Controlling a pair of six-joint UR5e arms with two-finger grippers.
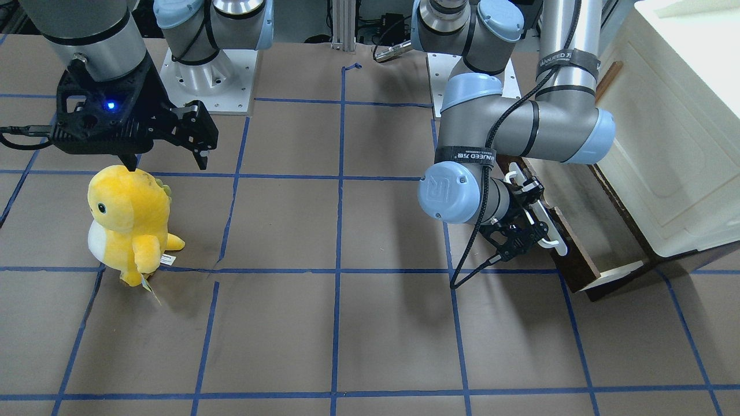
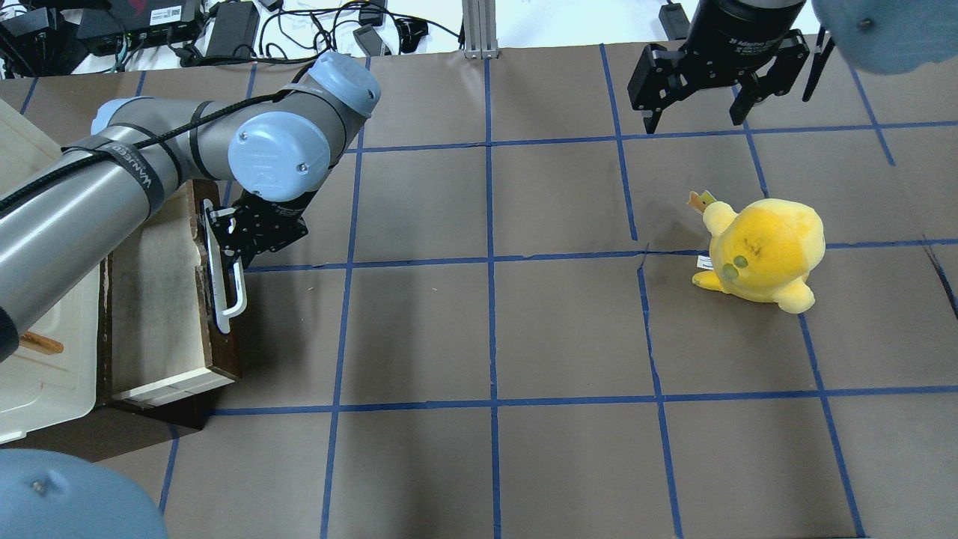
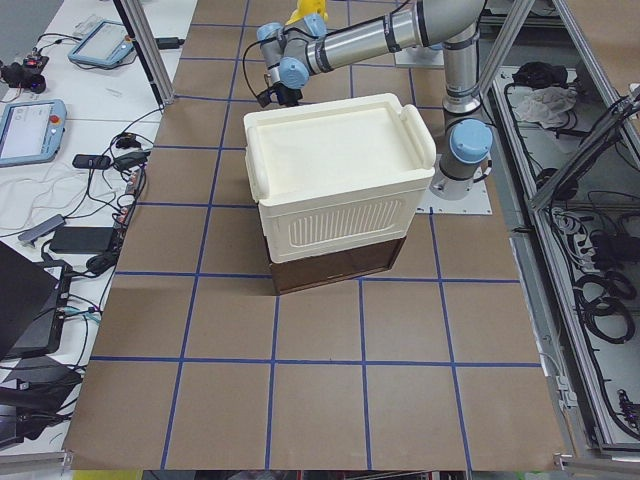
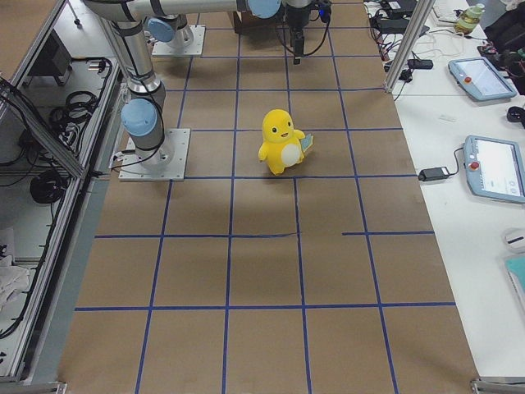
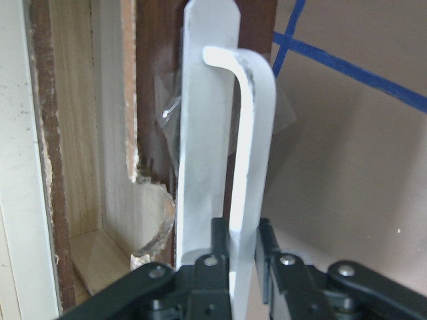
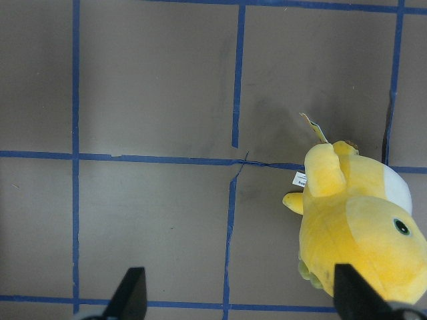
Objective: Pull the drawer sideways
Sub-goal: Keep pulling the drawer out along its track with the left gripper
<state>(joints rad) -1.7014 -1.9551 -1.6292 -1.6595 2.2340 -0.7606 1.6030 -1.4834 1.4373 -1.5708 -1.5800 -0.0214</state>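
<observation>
The dark brown drawer [image 2: 161, 299] stands pulled out from under the cream-white cabinet [image 2: 34, 359], its pale inside showing. My left gripper [image 2: 224, 245] is shut on the drawer's long white bar handle [image 2: 228, 296]. The left wrist view shows both fingers clamped on the handle [image 5: 248, 140], with the gripper [image 5: 241, 248] at the bottom. The front-facing view shows the gripper [image 1: 535, 222] at the drawer front [image 1: 572, 254]. My right gripper [image 2: 696, 112] is open and empty above the table, away from the drawer; its fingertips [image 6: 131, 293] show in the right wrist view.
A yellow plush toy [image 2: 760, 254] stands on the brown table on my right side, just below the right gripper in the front-facing view [image 1: 130, 219]. Blue tape lines grid the table. Cables and power bricks lie beyond the far edge.
</observation>
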